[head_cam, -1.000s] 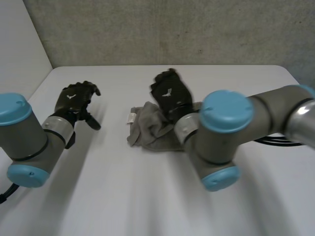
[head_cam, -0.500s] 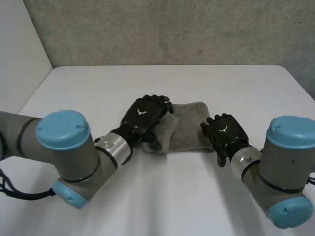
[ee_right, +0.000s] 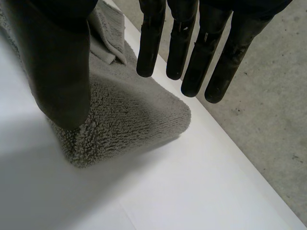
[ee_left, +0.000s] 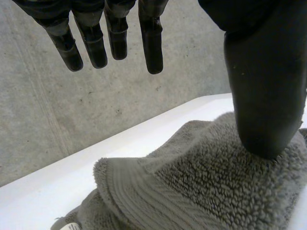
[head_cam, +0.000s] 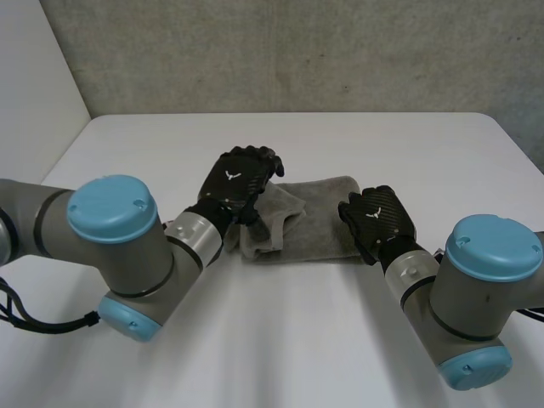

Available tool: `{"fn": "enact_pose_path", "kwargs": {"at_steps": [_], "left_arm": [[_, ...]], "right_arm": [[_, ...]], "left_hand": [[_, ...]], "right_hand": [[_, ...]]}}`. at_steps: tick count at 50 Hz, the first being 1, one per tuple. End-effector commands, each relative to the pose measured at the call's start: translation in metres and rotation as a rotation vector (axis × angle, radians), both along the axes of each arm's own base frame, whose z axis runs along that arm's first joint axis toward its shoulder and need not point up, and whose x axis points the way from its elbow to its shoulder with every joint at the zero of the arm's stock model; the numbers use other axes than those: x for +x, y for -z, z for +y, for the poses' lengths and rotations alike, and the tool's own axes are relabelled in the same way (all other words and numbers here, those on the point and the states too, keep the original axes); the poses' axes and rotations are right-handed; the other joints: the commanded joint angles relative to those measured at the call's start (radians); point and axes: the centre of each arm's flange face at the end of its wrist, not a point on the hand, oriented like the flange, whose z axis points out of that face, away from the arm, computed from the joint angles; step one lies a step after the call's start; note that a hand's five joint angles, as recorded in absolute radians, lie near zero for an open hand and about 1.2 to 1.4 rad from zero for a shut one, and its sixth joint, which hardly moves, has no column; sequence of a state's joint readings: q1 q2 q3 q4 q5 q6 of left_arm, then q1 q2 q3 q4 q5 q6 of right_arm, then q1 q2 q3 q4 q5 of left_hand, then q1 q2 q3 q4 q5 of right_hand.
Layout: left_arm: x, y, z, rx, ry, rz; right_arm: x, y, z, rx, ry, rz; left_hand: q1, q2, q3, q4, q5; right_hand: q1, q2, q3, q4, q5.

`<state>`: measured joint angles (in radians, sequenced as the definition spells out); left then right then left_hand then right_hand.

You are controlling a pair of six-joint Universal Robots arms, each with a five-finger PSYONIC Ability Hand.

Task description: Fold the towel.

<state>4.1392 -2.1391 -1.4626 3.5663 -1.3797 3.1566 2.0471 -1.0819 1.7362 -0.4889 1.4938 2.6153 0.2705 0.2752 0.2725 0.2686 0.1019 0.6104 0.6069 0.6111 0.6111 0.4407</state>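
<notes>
1. Sliding left, the black left hand [head_cam: 236, 180] now tops the rumpled grey terry towel [head_cam: 319, 223] at its left end; the black right hand [head_cam: 378, 223] sits at its right end.
2. Both hands have straight fingers and hold nothing.
3. The towel's long axis spans hand to hand on the white table [head_cam: 382, 144].

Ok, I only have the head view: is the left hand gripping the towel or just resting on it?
Observer: Not gripping. In its wrist view the left hand has straight fingers off the towel; the thumb tip alone touches the pile.
Operator: And the other one?
Observer: Open too: the right hand holds straight fingers above the towel's rounded corner, thumb at its edge.
Operator: Any label showing?
Observer: A white label peeks from under the folded edge, on the fingers' side.
</notes>
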Motion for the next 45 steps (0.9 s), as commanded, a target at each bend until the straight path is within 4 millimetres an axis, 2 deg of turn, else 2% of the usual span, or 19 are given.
{"fn": "enact_pose_path", "kwargs": {"at_steps": [1,5,10,17,23,27,28,30,36,38,39,41,45], "left_arm": [[0.012,-0.002,0.001,0.047,0.044,-0.023],[0.012,0.001,0.012,0.125,0.134,-0.054],[0.014,0.007,0.021,0.186,0.159,-0.092],[0.008,0.02,0.022,0.146,0.182,-0.151],[-0.003,0.031,0.005,0.038,0.113,-0.176],[-0.003,0.039,-0.022,-0.017,-0.055,-0.165],[-0.003,0.039,-0.022,-0.017,-0.055,-0.165],[0.0,0.042,-0.036,-0.029,-0.16,-0.152],[0.006,0.035,-0.05,-0.036,-0.28,-0.09],[0.016,0.029,-0.059,0.002,-0.372,0.024],[0.016,0.029,-0.059,0.002,-0.372,0.025],[0.03,0.03,-0.068,0.067,-0.449,0.127],[0.035,0.033,-0.071,0.113,-0.473,0.179]], "right_arm": [[-0.002,0.001,0.002,0.013,0.006,0.006],[-0.003,0.002,0.002,0.019,0.007,0.008],[-0.005,0.003,0.002,0.021,0.008,0.014],[-0.006,0.004,0.002,0.02,0.012,0.017],[-0.006,0.004,0.004,0.023,0.012,0.021],[-0.006,0.006,0.006,0.027,0.007,0.026],[-0.006,0.006,0.006,0.029,0.005,0.027],[-0.005,0.006,0.007,0.028,0.003,0.028],[-0.005,0.007,0.008,0.03,0.002,0.031],[-0.005,0.007,0.009,0.03,0.001,0.033],[-0.005,0.007,0.009,0.03,0.001,0.033],[-0.005,0.008,0.01,0.034,0.0,0.035],[-0.005,0.009,0.011,0.035,-0.002,0.037]], "left_hand": [[0.005,0.0,0.003,0.006,-0.001],[0.016,0.012,0.014,0.018,0.01],[0.014,0.009,0.011,0.015,0.008],[0.014,0.009,0.011,0.015,0.007],[0.019,0.015,0.017,0.021,0.013],[0.025,0.021,0.023,0.027,0.019],[0.025,0.021,0.023,0.027,0.019],[0.049,0.044,0.047,0.05,0.043],[0.046,0.041,0.044,0.048,0.04],[0.052,0.047,0.05,0.053,0.046],[0.052,0.047,0.05,0.054,0.046],[0.055,0.05,0.053,0.056,0.049],[0.055,0.05,0.053,0.056,0.049]], "right_hand": [[-0.006,-0.002,-0.006,-0.006,-0.011],[-0.012,-0.008,-0.012,-0.012,-0.016],[-0.012,-0.008,-0.012,-0.012,-0.016],[-0.015,-0.011,-0.015,-0.015,-0.019],[-0.018,-0.014,-0.018,-0.018,-0.022],[-0.02,-0.017,-0.021,-0.021,-0.025],[-0.02,-0.017,-0.021,-0.021,-0.025],[-0.02,-0.017,-0.021,-0.021,-0.025],[-0.023,-0.02,-0.024,-0.024,-0.028],[-0.026,-0.023,-0.027,-0.027,-0.031],[-0.026,-0.023,-0.027,-0.027,-0.031],[-0.026,-0.023,-0.027,-0.027,-0.031],[-0.026,-0.023,-0.027,-0.027,-0.031]]}}
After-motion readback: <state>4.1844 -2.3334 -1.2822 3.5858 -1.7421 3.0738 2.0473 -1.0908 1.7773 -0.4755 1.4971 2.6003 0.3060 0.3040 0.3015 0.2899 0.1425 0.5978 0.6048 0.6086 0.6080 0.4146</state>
